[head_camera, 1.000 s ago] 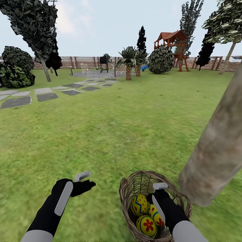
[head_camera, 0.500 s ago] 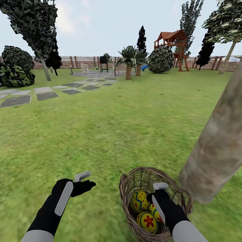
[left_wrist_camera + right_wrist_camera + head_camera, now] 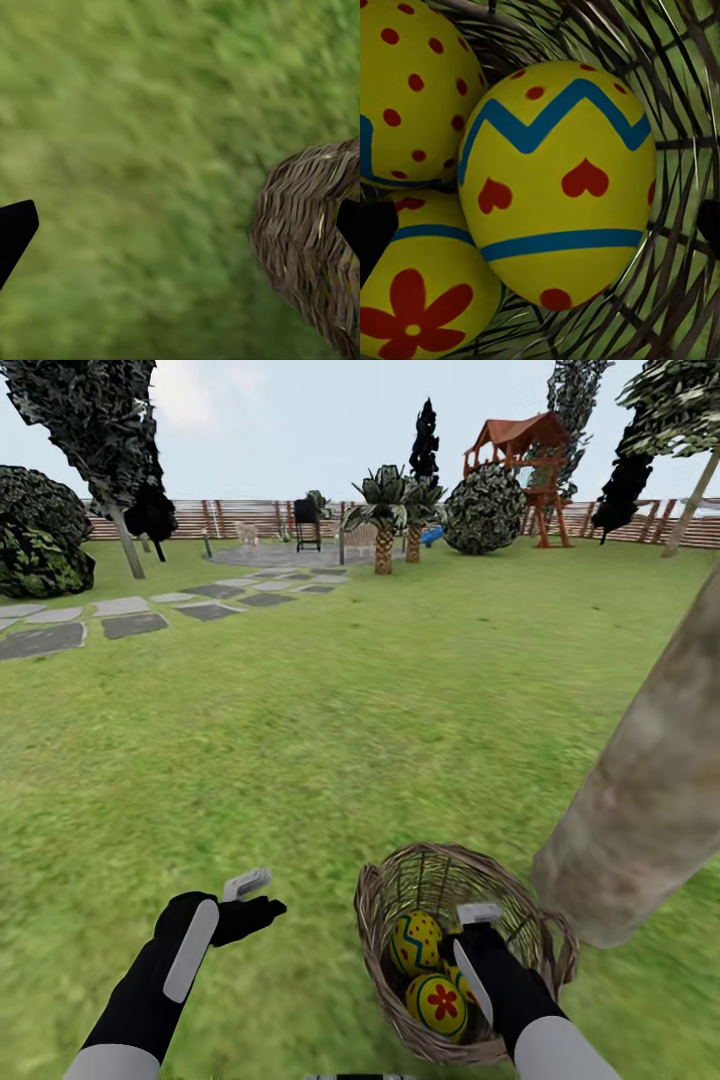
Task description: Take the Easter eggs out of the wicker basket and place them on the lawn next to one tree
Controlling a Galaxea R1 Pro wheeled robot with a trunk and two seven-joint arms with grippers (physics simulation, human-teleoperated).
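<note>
Right gripper (image 3: 478,925) jaws wide, inside wicker basket (image 3: 400,880), just above heart egg (image 3: 559,184); dotted egg (image 3: 415,942) and flower egg (image 3: 437,1005) touching it. Left gripper (image 3: 255,895) jaws open over lawn (image 3: 300,760). Tree (image 3: 650,790) beside basket

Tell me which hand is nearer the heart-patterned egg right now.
Right. The right hand hangs inside the wicker basket, directly over the heart-patterned egg. The left hand hovers above the lawn, off to the basket's side.
</note>
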